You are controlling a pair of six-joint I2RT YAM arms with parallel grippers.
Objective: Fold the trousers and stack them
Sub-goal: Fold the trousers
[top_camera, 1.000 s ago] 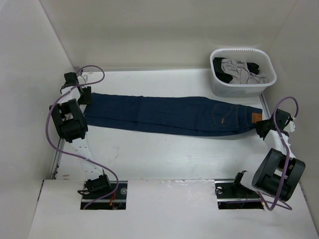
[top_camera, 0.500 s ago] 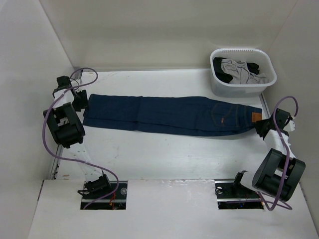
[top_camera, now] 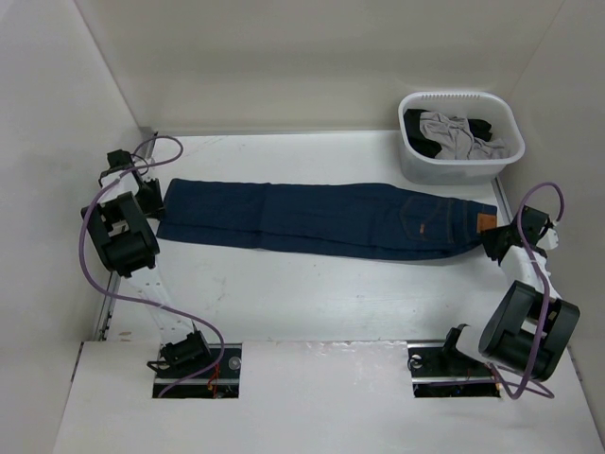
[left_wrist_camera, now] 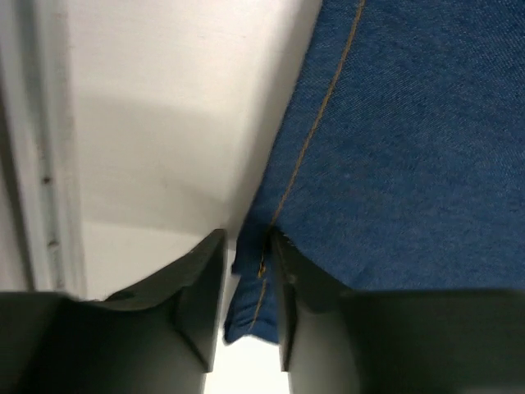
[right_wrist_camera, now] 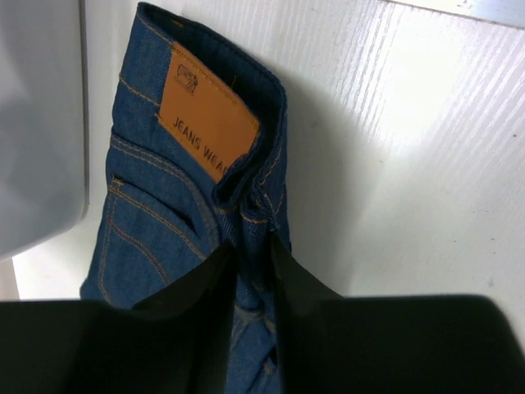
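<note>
- White walls close the work space at the back and at both sides. The table between them is also white and matt, with a few faint marks.
- The trousers lie flat on the far half of the table. They are stretched out long from left to right and show as one narrow dark blue band.
- Their hem end is at the left, near the left wall. Their waistband end is at the right, and it carries a tan patch.
- The left gripper is at the hem end. In the left wrist view its two dark fingers are almost together, and they are closing around a folded edge of denim with an orange stitch line.
- The right gripper is at the waistband end. In the right wrist view its fingers are closed on bunched denim just below the patch, which bears the printed word JEANS.
- Beside the waistband, the table surface shows fine parallel ridges in the right wrist view.
- A white plastic basket stands in the far right corner, just beyond the waistband. It does not touch the denim.
- Grey and black clothes lie crumpled inside the basket.
- Purple cables loop along each arm.
- Both arm bases sit in dark cut-outs of a white board at the near edge.
</note>
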